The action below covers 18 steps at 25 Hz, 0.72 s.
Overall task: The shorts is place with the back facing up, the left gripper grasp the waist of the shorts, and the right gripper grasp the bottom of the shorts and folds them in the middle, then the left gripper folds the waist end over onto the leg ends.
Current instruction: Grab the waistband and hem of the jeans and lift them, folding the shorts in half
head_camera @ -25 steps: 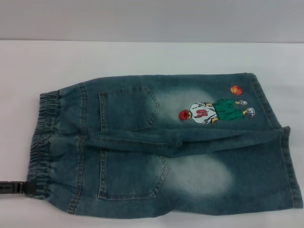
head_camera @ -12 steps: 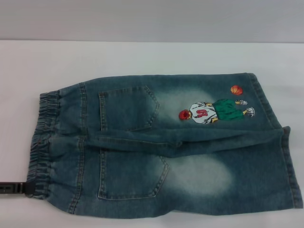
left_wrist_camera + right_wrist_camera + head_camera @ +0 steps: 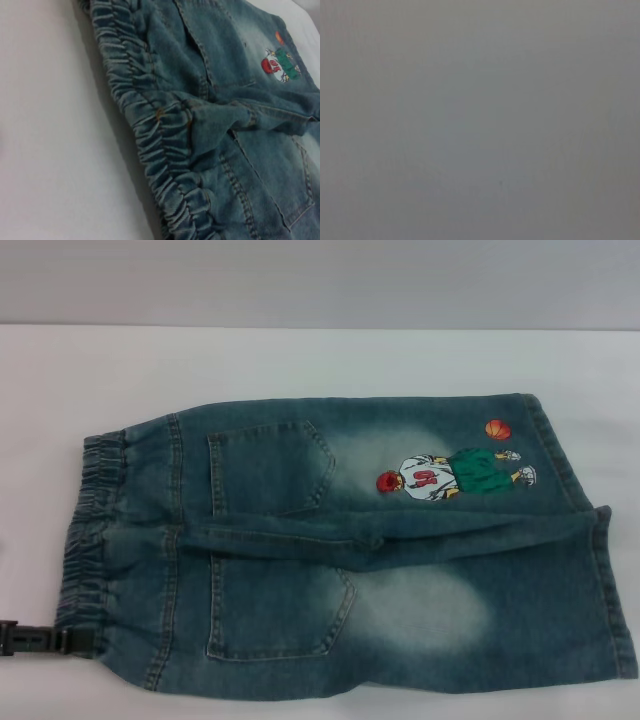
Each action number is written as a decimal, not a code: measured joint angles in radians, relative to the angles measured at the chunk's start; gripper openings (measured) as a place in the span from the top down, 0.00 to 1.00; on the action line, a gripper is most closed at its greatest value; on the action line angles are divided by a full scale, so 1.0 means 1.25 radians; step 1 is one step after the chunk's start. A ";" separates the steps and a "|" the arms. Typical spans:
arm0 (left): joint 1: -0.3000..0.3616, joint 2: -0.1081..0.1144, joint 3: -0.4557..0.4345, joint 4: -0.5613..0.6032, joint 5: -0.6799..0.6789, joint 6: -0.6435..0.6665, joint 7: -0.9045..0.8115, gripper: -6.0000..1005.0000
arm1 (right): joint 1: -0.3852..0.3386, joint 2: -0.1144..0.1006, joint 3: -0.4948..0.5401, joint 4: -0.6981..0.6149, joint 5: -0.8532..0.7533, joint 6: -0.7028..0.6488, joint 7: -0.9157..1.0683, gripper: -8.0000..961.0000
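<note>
The shorts (image 3: 350, 550) lie flat on the white table (image 3: 300, 360), back up, with two back pockets showing. The ruffled waist (image 3: 90, 530) points left. The flat leg hems at the bottom (image 3: 612, 590) point right, and the embroidered player (image 3: 450, 472) is on the far leg. My left gripper (image 3: 50, 640) shows only as a black tip at the lower left, touching the waist's near corner. In the left wrist view the gathered waist (image 3: 150, 130) runs close by, with the shorts (image 3: 250, 160) spreading beyond it. The right gripper is out of view.
White table surface surrounds the shorts on the far side and the left. A grey wall (image 3: 320, 280) rises behind the table's far edge. The right wrist view holds only a plain grey surface (image 3: 480, 120).
The black tip of my left gripper has slid a little to the right, up against the waist's near corner. The shorts have not moved.
</note>
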<state>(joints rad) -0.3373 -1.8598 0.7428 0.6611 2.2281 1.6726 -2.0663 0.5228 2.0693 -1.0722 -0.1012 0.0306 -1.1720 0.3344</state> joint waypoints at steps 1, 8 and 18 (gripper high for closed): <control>-0.002 -0.001 -0.002 0.000 0.000 0.001 0.000 0.17 | 0.000 0.000 0.000 0.000 0.000 0.000 0.000 0.34; -0.015 -0.002 -0.008 0.000 -0.003 0.002 0.004 0.17 | -0.001 0.000 0.002 0.000 0.000 0.000 0.000 0.34; -0.027 -0.001 -0.008 0.000 0.000 0.001 0.008 0.24 | -0.006 0.000 0.006 0.000 0.002 0.000 0.000 0.34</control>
<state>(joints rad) -0.3708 -1.8608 0.7332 0.6611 2.2276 1.6739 -2.0560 0.5157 2.0693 -1.0645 -0.1012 0.0327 -1.1715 0.3344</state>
